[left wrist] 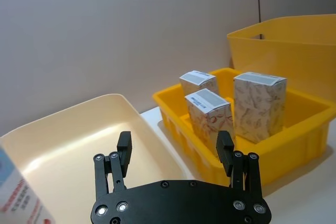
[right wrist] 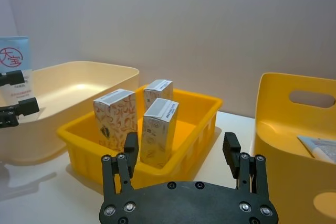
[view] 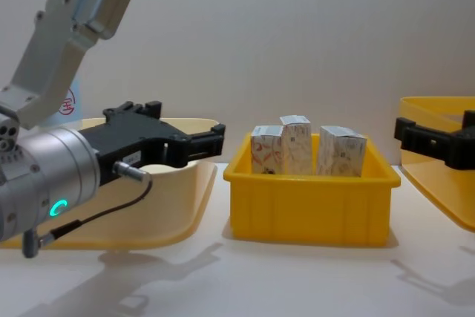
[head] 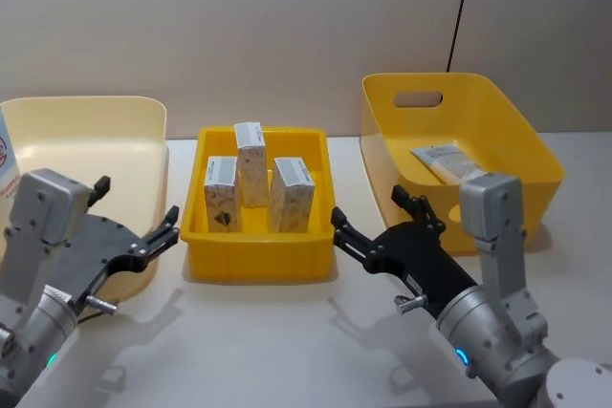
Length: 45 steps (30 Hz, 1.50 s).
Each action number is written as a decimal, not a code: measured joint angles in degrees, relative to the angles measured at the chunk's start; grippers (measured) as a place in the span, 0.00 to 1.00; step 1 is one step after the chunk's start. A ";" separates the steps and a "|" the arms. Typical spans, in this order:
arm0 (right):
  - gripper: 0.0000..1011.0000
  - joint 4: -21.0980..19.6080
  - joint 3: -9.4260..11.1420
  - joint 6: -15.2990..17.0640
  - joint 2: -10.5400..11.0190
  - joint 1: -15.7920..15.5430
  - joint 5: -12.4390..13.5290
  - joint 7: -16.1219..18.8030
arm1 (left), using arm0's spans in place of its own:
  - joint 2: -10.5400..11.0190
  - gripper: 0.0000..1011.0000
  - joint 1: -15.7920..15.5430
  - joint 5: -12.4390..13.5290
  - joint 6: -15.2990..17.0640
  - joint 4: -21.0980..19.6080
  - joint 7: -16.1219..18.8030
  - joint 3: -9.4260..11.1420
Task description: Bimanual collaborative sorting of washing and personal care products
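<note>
Before the plain wall (right wrist: 184, 14), a tube (right wrist: 14, 56) reads 大宝.

Soft, even light falls from overhead, bright enough that nothing sits in gloom. My left pincer (head: 139, 209) and right pincer (head: 368, 207) each throw a pale, fuzzy-edged shadow onto the worktop (head: 258, 341) just beneath them. From my chest the same shadows spread faint and grey across the near worktop. A darker band of shadow hugs the foot of the middle yellow tray (view: 308, 217). The floor of the cream bin (left wrist: 79, 124) carries a mild bright patch, with no hard glare. The wall (head: 287, 26) behind is lit flat and uniform. Both pincers read as near-solid dark shapes. A small cyan lamp (view: 58, 207) glows on my left arm.
</note>
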 joint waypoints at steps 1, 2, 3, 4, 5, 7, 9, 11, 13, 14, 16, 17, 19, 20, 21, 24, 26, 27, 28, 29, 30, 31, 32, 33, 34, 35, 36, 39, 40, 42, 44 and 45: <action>0.99 0.02 -0.06 0.14 -0.02 0.17 -0.01 0.11 | 0.05 0.99 0.16 0.22 -0.02 -0.16 0.43 -0.02; 0.99 0.10 -0.20 0.38 -0.07 0.48 -0.04 0.25 | 0.09 0.99 0.30 0.44 -0.05 -0.31 0.84 -0.04; 0.99 0.19 -0.26 0.54 -0.12 0.65 -0.06 0.30 | 0.17 0.99 0.53 0.76 -0.08 -0.54 1.43 -0.05; 0.99 0.26 -0.33 0.73 -0.17 0.82 -0.11 0.37 | 0.21 0.99 0.63 0.91 -0.10 -0.63 1.71 -0.07; 0.99 0.31 -0.41 0.89 -0.23 1.04 -0.16 0.42 | 0.23 0.99 0.70 1.03 -0.11 -0.71 1.95 -0.08; 0.99 0.54 -0.58 1.27 -0.43 1.53 -0.32 0.53 | 0.30 0.99 0.89 1.29 -0.14 -0.90 2.42 -0.10; 0.99 0.68 -0.67 1.51 -0.59 1.82 -0.44 0.54 | 0.32 0.99 0.96 1.40 -0.15 -0.97 2.62 -0.11; 0.99 0.96 -0.82 1.91 -0.89 2.32 -0.74 0.53 | 0.33 0.99 0.97 1.41 -0.15 -0.98 2.64 -0.11; 0.99 1.25 -0.94 2.30 -1.22 2.78 -1.11 0.31 | 0.33 0.99 0.97 1.43 -0.15 -0.99 2.67 -0.11; 0.99 1.38 -1.00 2.42 -1.34 2.94 -1.24 0.21 | 0.33 0.99 0.97 1.43 -0.15 -0.99 2.68 -0.11; 0.99 1.75 -1.17 2.81 -1.76 3.43 -1.69 -0.19 | 0.33 0.99 0.98 1.45 -0.15 -0.99 2.69 -0.11; 0.99 1.95 -1.28 2.95 -1.94 3.67 -1.85 -0.35 | 0.32 0.99 0.97 1.45 -0.15 -0.99 2.69 -0.11; 0.99 2.49 -1.58 3.40 -2.48 4.32 -2.42 -0.90 | 0.32 0.99 0.98 1.45 -0.15 -0.99 2.69 -0.11; 0.99 2.61 -1.65 3.52 -2.60 4.46 -2.61 -1.08 | 0.31 0.99 0.97 1.45 -0.16 -0.99 2.69 -0.10; 0.99 2.83 -1.82 3.68 -2.85 4.75 -2.87 -1.25 | 0.31 0.99 0.97 1.46 -0.15 -0.99 2.69 -0.10; 0.99 3.67 -2.33 4.30 -3.64 5.65 -3.73 -1.98 | 0.30 0.99 0.97 1.45 -0.15 -0.99 2.69 -0.09; 0.99 4.48 -2.77 4.82 -4.36 6.50 -4.41 -2.52 | 0.30 0.99 0.97 1.45 -0.16 -0.99 2.69 -0.08; 0.99 4.74 -2.92 4.93 -4.57 6.75 -4.54 -2.63 | 0.30 0.99 0.97 1.45 -0.15 -0.99 2.69 -0.08; 0.99 5.30 -3.27 5.30 -5.10 7.33 -5.01 -3.05 | 0.30 0.99 0.97 1.45 -0.15 -0.99 2.69 -0.08; 0.99 5.57 -3.41 5.44 -5.33 7.57 -5.20 -3.23 | 0.30 0.99 0.97 1.46 -0.15 -0.99 2.69 -0.08; 0.99 5.85 -3.54 5.63 -5.57 7.82 -5.46 -3.47 | 0.30 0.99 0.97 1.45 -0.15 -0.99 2.69 -0.08; 0.99 6.40 -3.80 5.88 -6.05 8.30 -5.84 -3.82 | 0.30 0.99 0.97 1.45 -0.15 -0.99 2.69 -0.08; 0.99 6.76 -3.95 6.00 -6.38 8.61 -6.00 -4.00 | 0.30 0.99 0.96 1.45 -0.15 -0.99 2.69 -0.08; 0.99 7.02 -4.07 6.16 -6.61 8.83 -6.23 -4.25 | 0.30 0.99 0.97 1.45 -0.15 -0.99 2.69 -0.08; 0.99 7.49 -4.28 6.43 -7.09 9.24 -6.60 -4.66 | 0.30 0.99 0.97 1.45 -0.15 -0.98 2.69 -0.08; 0.99 7.76 -4.37 6.50 -7.35 9.46 -6.69 -4.78 | 0.30 0.99 0.97 1.46 -0.15 -0.98 2.69 -0.08; 0.99 8.04 -4.47 6.66 -7.60 9.67 -6.92 -5.08 | 0.30 0.99 0.97 1.45 -0.15 -0.97 2.69 -0.08; 0.99 9.32 -4.80 7.08 -8.76 10.54 -7.55 -6.00 | 0.30 0.99 0.97 1.45 -0.14 -0.96 2.69 -0.08; 0.99 9.61 -4.87 7.22 -9.05 10.74 -7.74 -6.30 | 0.30 0.99 0.97 1.45 -0.14 -0.95 2.69 -0.08; 0.99 10.62 -5.07 7.42 -9.97 11.38 -8.19 -7.02 | 0.30 0.99 0.97 1.45 -0.13 -0.95 2.69 -0.08; 0.99 11.58 -5.22 7.57 -10.82 11.94 -8.58 -7.80 | 0.30 0.99 0.97 1.45 -0.12 -0.94 2.69 -0.08; 0.99 12.00 -5.28 7.61 -11.23 12.18 -8.78 -8.14 | 0.30 0.99 0.97 1.45 -0.11 -0.95 2.69 -0.08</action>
